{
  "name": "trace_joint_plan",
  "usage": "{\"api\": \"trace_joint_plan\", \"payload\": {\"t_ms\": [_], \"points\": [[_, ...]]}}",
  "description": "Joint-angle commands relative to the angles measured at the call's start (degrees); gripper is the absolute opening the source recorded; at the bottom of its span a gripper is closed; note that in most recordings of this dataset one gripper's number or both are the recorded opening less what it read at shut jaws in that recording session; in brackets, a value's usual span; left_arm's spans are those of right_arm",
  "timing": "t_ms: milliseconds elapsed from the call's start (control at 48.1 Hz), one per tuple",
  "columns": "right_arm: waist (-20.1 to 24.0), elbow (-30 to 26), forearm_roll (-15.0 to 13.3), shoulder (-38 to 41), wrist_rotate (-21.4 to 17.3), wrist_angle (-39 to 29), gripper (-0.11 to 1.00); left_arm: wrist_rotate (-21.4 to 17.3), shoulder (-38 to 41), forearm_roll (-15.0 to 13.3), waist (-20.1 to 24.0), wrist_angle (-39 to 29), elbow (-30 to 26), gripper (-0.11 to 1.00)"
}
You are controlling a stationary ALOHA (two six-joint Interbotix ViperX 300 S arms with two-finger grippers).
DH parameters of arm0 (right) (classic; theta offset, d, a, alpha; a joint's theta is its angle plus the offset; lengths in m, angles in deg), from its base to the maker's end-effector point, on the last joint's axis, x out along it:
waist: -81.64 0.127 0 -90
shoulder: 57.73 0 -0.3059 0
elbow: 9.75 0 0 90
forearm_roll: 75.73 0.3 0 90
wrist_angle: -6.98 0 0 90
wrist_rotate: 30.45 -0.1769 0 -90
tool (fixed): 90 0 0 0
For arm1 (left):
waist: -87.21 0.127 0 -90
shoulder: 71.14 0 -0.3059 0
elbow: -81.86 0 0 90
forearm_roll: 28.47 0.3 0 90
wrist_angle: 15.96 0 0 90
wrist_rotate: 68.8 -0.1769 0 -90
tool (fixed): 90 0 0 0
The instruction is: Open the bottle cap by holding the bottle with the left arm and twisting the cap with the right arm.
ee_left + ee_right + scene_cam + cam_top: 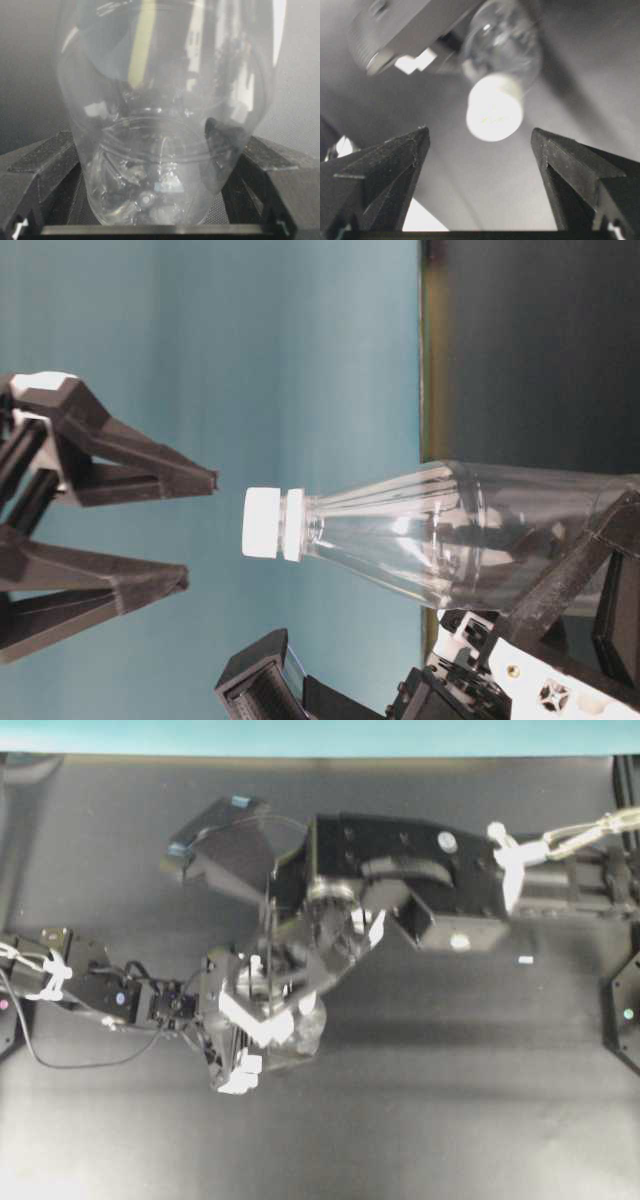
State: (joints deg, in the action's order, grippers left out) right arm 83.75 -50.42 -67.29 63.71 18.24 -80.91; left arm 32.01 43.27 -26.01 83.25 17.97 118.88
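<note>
Looking down in the overhead view, the right arm is reaching in from the right across the dark table, its gripper hanging over the bottle. The left arm is coming in from the left, its gripper sitting around the bottle's body. A tiny white scrap is lying on the table, well apart.

Table-level view, turned sideways: the bottle is standing clear of the right gripper, whose jaws are gaping wide and empty, just short of the bottle cap. The cap is sitting on the neck, touched by nothing. Black parts of the left gripper are crossing the bottle's body near the base.

Left wrist view: the bottle is filling the frame, its clear body sitting between the two black fingers, which are pressing against both sides, so the left gripper is grasping the bottle.

Right wrist view: the white cap is showing blurred between the spread fingers, apart from both.
</note>
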Motion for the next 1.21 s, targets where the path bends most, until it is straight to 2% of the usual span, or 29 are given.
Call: {"api": "trace_joint_plan", "payload": {"t_ms": [0,603,707,831,935,1081,1185], "points": [[0.18,0.35,0.0,-0.26,-0.53,0.35,0.79,0.09,0.18,0.18,-0.53,-0.09,-0.18,0.84],[0.53,7.56,0.62,-1.23,-0.26,7.38,0.76,0.35,0.18,0.18,-0.88,-0.35,-0.09,0.84],[0.53,7.56,1.67,-1.23,0.88,7.12,0.66,0.35,0.18,0.18,-0.88,-0.35,-0.09,0.84],[0.62,7.56,2.64,-1.23,2.2,7.03,0.36,0.44,0.18,0.18,-0.88,-0.35,0.0,0.84],[0.53,7.56,2.72,-1.23,3.34,7.03,0.36,0.44,0.18,0.18,-0.88,-0.35,0.0,0.84],[0.53,7.29,2.72,-1.05,8.35,6.86,0.36,0.44,0.18,0.09,-0.88,-0.44,-0.09,0.84],[0.53,7.29,2.72,-1.14,15.73,6.24,0.36,0.44,0.18,0.18,-0.97,-0.44,0.0,0.84]]}}
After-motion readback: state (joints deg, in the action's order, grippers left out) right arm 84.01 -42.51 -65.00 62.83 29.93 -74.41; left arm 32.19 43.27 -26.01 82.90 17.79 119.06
